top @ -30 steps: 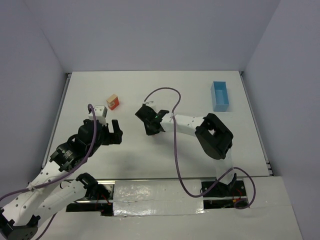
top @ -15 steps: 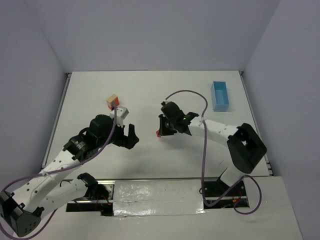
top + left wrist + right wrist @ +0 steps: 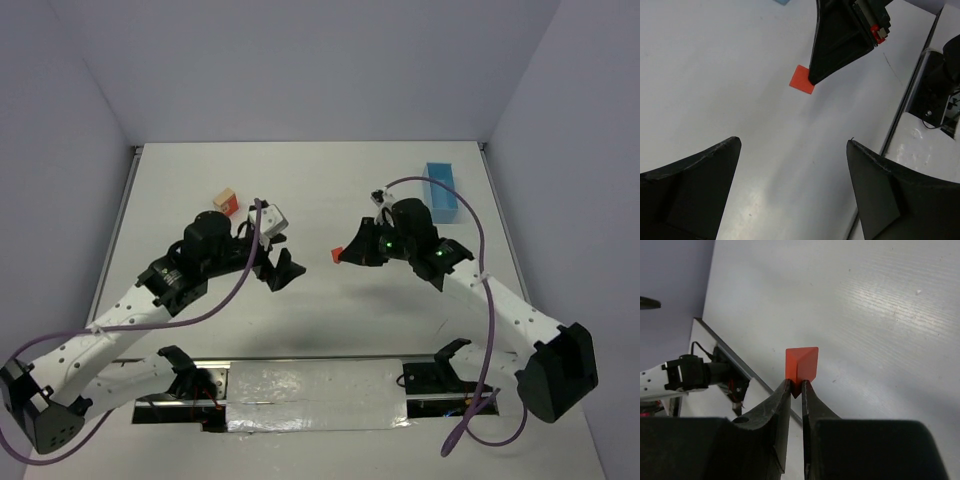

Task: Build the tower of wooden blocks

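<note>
Wood block tower (image 3: 226, 202): short tan/red-orange stack on table (image 3: 300, 180), left side. R gripper (image 3: 796, 387) pinches red wedge (image 3: 801, 364) btwn fingertips; L gripper (image 3: 794, 144) wide open, empty.

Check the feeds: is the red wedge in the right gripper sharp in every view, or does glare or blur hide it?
Top external: even light, soft shadows under the arms, red wedge small but crisp. Left wrist: wedge clear, left gripper dark and soft-edged. Right wrist: wedge sharp, right gripper slightly soft up close, streaky sheen on the table, no glare on the wedge.
</note>
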Tool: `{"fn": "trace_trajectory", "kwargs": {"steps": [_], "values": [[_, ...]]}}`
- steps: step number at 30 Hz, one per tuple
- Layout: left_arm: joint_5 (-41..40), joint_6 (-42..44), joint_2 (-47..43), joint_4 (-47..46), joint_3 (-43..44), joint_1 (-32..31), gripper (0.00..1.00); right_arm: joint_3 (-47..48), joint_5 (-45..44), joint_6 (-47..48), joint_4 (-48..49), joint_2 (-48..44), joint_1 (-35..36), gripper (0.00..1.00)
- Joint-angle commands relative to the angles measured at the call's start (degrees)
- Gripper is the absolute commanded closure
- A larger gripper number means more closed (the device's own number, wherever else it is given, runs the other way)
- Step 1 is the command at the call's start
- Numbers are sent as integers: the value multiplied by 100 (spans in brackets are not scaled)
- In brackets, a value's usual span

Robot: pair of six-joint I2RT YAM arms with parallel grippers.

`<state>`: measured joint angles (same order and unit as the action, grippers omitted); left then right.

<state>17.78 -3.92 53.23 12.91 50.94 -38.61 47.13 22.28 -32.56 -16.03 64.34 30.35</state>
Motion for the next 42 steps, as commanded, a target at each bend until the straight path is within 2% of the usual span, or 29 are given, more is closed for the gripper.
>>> {"fn": "trace_trajectory", "kwargs": {"steps": [1, 6, 11, 18, 27, 31, 35, 40, 42], "values": [[148, 1067, 178, -877, 408, -155, 0, -90, 741, 56, -22, -455, -318, 99], [-380, 1535, 196, -1500, 329, -436, 0, -47, 935, 144, -391, -966, -776, 99], [-310, 1745, 319, -2151, 241, -665, 1, 15, 1216, 4, -445, -1344, -820, 98], [-934, 2361, 1065, -2284, 513, -1402, 3, 59, 1393, -190, -462, -1643, -820, 97], [-1338, 2783, 1426, -2336, 584, -1860, 3, 164, 1375, 39, -805, -1775, -838, 97], [-1357, 2757, 1497, -2468, 514, -1869, 7, 147, 1445, 30, -761, -1793, -837, 96], [-1260, 2686, 1690, -2390, 627, -1896, 21, 112, 1533, -14, -656, -1775, -837, 96], [-1190, 2581, 1813, -2354, 646, -1922, 24, 173, 1367, 13, -743, -1810, -838, 96], [-1084, 2546, 1831, -2354, 628, -1922, 22, 199, 1323, 13, -761, -1828, -838, 96]]}}
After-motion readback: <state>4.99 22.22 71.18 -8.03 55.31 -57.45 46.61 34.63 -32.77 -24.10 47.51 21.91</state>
